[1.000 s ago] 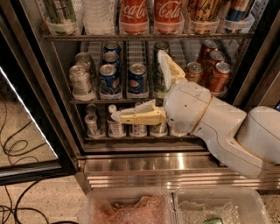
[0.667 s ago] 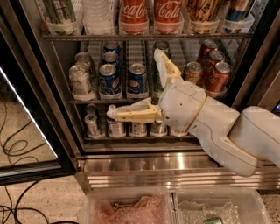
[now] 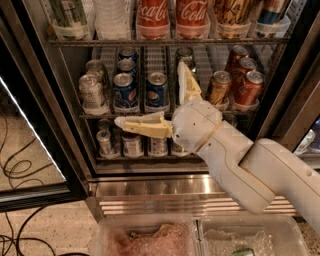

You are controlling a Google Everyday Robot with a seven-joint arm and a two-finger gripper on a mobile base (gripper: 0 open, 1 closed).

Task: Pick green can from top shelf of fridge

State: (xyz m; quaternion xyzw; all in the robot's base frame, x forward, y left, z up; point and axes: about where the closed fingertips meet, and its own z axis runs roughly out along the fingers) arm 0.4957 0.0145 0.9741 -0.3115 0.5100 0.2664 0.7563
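Red Coca-Cola cans (image 3: 152, 15), white script plain on the sides, stand in the middle of the top shelf (image 3: 165, 42). The green can (image 3: 67, 12), pale green with white streaks, sits at that shelf's far left end in a clear plastic tray; I can't read any wording on it. On the rack below are blue Pepsi cans (image 3: 125, 90) with the round logo, a silver can (image 3: 91, 92) to their left and brown cans (image 3: 248, 87) to the right.

The gripper (image 3: 150, 93) hangs in front of the Pepsi rack, well below the green can. Its cream fingers are spread wide, one pointing left and one up, and hold nothing.

The fridge (image 3: 42, 75) has a black frame and a ribbed steel base (image 3: 175, 197). Clear plastic tubs (image 3: 145, 235) sit in front of it, and black cables (image 3: 20, 170) trail over the speckled floor (image 3: 50, 225).
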